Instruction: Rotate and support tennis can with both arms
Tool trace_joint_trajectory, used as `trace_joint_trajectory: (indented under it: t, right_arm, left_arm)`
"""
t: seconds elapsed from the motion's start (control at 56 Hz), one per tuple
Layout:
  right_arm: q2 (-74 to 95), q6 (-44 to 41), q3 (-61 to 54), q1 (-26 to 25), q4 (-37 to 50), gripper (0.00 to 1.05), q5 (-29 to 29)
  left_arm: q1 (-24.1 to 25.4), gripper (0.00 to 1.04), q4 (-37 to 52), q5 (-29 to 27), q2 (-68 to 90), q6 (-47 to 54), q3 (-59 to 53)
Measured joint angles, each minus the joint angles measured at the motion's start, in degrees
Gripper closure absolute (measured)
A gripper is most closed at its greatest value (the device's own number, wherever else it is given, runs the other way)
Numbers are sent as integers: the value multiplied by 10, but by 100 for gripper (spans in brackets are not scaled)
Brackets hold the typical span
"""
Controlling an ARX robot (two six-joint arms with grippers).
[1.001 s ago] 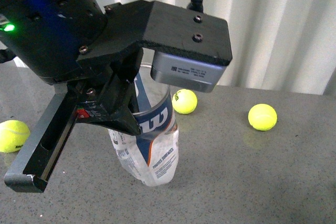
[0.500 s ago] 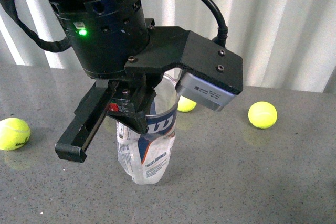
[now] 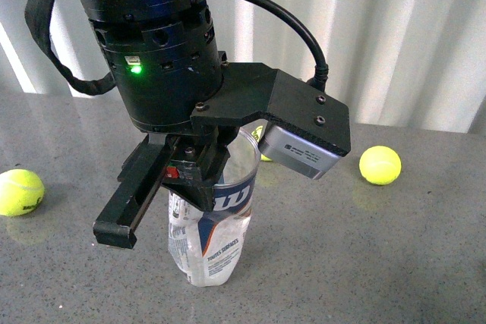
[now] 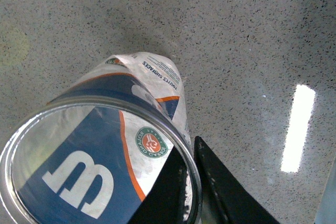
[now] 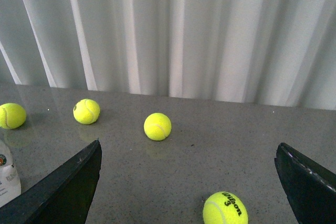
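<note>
My left end effector (image 3: pixel 199 181) pinches the tennis can (image 3: pixel 209 237) at its rim, centre frame, so I should turn slowly while my wide-open right end effector (image 5: pixel 189 182) approaches to brace it.

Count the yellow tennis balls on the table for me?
4 tennis balls in the right wrist view: three spread along near the curtain at and, one closer to the camera. The front view catches only three; others may be hidden.
</note>
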Motion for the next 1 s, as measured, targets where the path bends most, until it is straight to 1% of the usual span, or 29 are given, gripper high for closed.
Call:
trace_joint_trajectory:
  t: [0.214,0.286,0.393,0.411,0.483,0.626,0.697,0.858,0.947,1.001]
  right_arm:
    - [0,0,0,0,0,7,0]
    - [0,0,0,0,0,7,0]
    - [0,0,0,0,0,7,0]
    - [0,0,0,0,0,7,0]
    - [0,0,0,0,0,7,0]
    - [0,0,0,0,0,7,0]
    - [0,0,0,0,0,7,0]
    - [0,0,0,0,0,7,0]
    - [0,0,0,0,0,7,0]
    - [0,0,0,0,0,7,0]
  left_arm:
    - [5,66,21,-3,4,-1,0]
    - [6,57,25,-3,4,-1,0]
    - [8,38,28,-5,4,-1,2]
    - [8,37,28,-5,4,-1,2]
    - [10,24,28,-4,4,-1,2]
    - [12,5,31,-9,1,1,2]
    - [13,7,31,-6,-6,0,2]
    - [21,7,52,7,-50,3,1]
    - [35,7,86,5,-96,13,-10]
    - [51,7,118,15,-131,17,-24]
